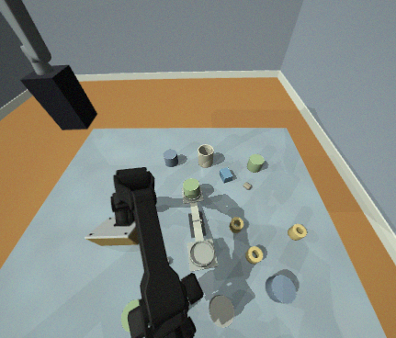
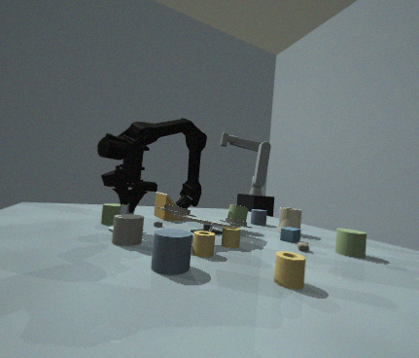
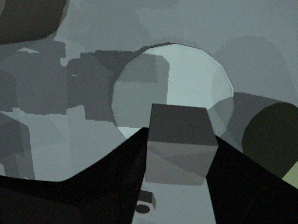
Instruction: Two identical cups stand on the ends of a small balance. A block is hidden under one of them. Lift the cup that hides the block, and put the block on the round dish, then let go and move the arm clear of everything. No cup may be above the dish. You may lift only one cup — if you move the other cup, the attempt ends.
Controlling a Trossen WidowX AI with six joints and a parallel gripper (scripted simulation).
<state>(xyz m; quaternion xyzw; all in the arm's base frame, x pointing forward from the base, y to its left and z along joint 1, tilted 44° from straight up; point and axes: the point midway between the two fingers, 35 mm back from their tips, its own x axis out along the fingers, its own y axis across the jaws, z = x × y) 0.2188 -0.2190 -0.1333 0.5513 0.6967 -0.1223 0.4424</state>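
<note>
My gripper [image 2: 127, 208] [image 3: 176, 137] is shut on a grey block [image 3: 181, 162]. It holds the block low over the round dish; the wrist view shows the pale dish [image 3: 200, 75] beneath and beyond the block. Whether the block touches the dish is not clear. My arm hides the dish in the top view. A green cup [image 1: 191, 188] [image 2: 237, 214] stands on the far end of the balance [image 1: 198, 230]. The near pan [image 1: 202, 253] is empty. Another green cylinder [image 1: 130, 315] [image 2: 111, 214] [image 3: 292, 177] stands beside the dish; no cup is above the dish.
A grey cylinder [image 1: 221, 310] [image 2: 127, 230] and a blue cylinder [image 1: 281, 288] [image 2: 171, 250] stand near the dish side. Several yellow rings [image 1: 254, 254] stand beside the balance. A beige cup [image 1: 206, 156], blue cube [image 1: 225, 174] and green cylinder [image 1: 255, 163] stand farther back.
</note>
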